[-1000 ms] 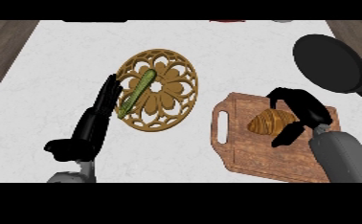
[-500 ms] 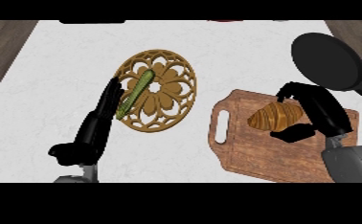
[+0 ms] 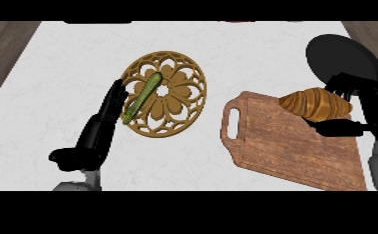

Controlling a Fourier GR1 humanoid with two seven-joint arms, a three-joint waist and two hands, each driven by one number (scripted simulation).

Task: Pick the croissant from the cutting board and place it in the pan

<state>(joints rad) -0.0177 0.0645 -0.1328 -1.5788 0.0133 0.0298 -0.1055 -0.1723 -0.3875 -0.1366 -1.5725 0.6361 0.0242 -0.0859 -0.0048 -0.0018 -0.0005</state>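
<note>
**Croissant held over the board, close to the pan**

One croissant (image 3: 315,103) sits pinched in the right hand (image 3: 345,109), fingers curled behind it and thumb in front, above the far right corner of the single cutting board (image 3: 288,148). One black pan (image 3: 341,60) lies just beyond. Judged risk: the pinch catches only the pastry's right end, so it may twist free and land short of the pan. The left hand (image 3: 100,128) rests open beside one wooden trivet (image 3: 166,93) carrying one green vegetable (image 3: 142,97).
</note>
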